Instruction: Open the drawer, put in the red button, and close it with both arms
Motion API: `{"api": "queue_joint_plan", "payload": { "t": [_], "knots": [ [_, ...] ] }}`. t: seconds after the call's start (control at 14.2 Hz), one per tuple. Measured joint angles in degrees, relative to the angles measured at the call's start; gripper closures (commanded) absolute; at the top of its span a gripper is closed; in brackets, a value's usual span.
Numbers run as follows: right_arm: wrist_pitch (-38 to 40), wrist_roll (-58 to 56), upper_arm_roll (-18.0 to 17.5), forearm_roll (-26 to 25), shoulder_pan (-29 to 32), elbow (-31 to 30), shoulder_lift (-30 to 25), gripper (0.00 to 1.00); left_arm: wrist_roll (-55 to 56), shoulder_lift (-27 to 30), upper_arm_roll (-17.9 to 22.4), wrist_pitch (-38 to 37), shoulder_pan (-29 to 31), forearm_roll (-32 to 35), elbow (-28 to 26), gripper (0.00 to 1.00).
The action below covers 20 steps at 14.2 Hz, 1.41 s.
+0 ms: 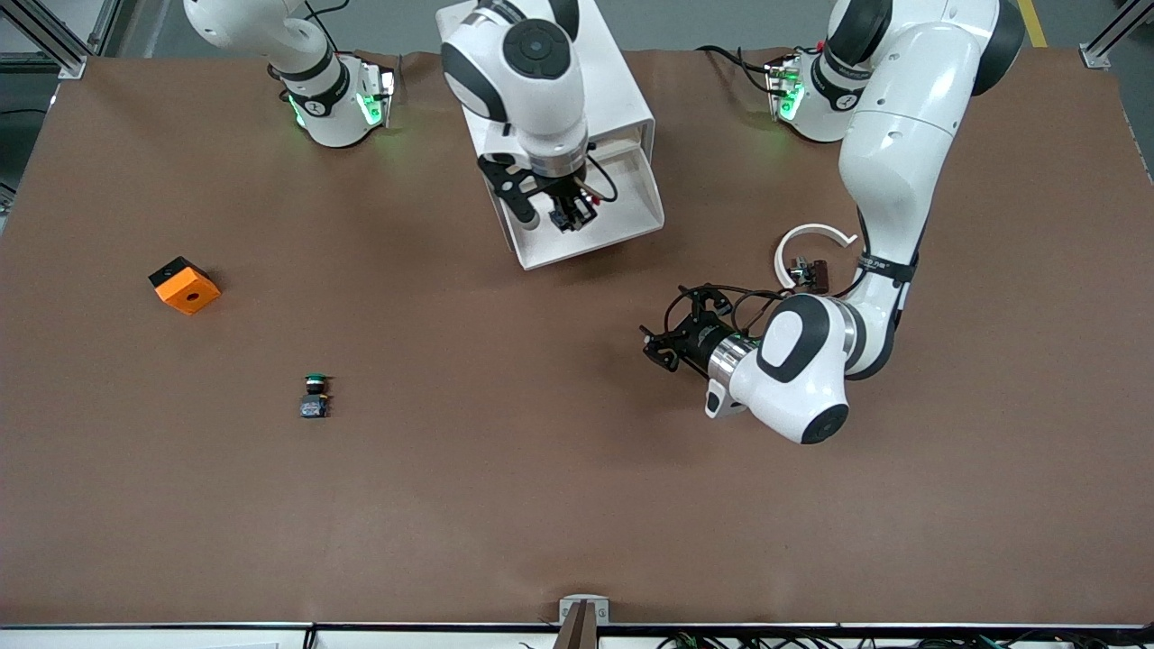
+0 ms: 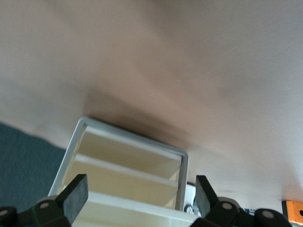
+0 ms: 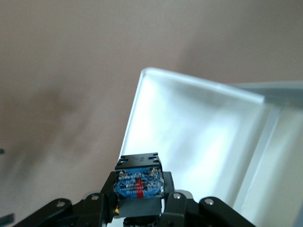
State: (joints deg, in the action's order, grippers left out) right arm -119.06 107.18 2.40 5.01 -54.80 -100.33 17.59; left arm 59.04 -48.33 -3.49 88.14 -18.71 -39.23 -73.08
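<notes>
The white cabinet (image 1: 622, 90) stands between the two arm bases. Its top drawer (image 1: 631, 194) is pulled out toward the front camera. My right gripper (image 1: 572, 214) hangs over the open drawer, shut on the red button (image 3: 138, 182). The button's black-blue base shows between the fingers; its cap is hidden. In the right wrist view the white drawer tray (image 3: 199, 137) lies just under the button. My left gripper (image 1: 663, 347) is well above the table, nearer the front camera than the cabinet. It is open and empty (image 2: 141, 196), and faces the beige drawer fronts (image 2: 128, 175).
A green-capped switch (image 1: 315, 397) and an orange cube (image 1: 184, 285) lie on the brown table toward the right arm's end. A white ring-shaped part (image 1: 811, 243) with a small dark piece lies beside the left arm's forearm.
</notes>
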Motion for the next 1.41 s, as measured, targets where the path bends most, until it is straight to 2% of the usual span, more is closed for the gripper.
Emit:
{"api": "queue_joint_plan", "payload": {
  "t": [0.42,0.7,1.13,1.2,1.27,1.41],
  "knots": [
    [-2.4,6.7,0.1,0.0,-2.3,3.0,6.4,1.0,-4.2,1.9,0.0,8.2,-2.2,9.7,0.0,0.0],
    [-2.2,7.2,0.1,0.0,-2.3,3.8,7.2,1.0,-6.2,2.3,0.0,14.1,-3.9,15.8,0.1,0.0],
    [-1.4,9.1,0.1,0.0,-3.2,3.9,7.2,1.0,-6.2,2.5,0.4,19.3,-4.6,17.6,0.1,0.0],
    [-1.3,9.5,0.1,0.0,-3.5,3.9,7.2,0.7,-6.2,2.5,0.4,19.5,-4.7,17.6,0.1,0.0],
    [-1.3,9.7,0.1,0.0,-3.8,3.9,7.2,0.01,-6.2,2.5,0.4,19.6,-4.9,17.6,0.1,0.0],
    [-1.3,10.0,0.1,0.0,-4.1,3.9,7.2,0.0,-6.2,2.6,0.5,20.7,-5.5,17.6,0.6,0.0]
  ]
}}
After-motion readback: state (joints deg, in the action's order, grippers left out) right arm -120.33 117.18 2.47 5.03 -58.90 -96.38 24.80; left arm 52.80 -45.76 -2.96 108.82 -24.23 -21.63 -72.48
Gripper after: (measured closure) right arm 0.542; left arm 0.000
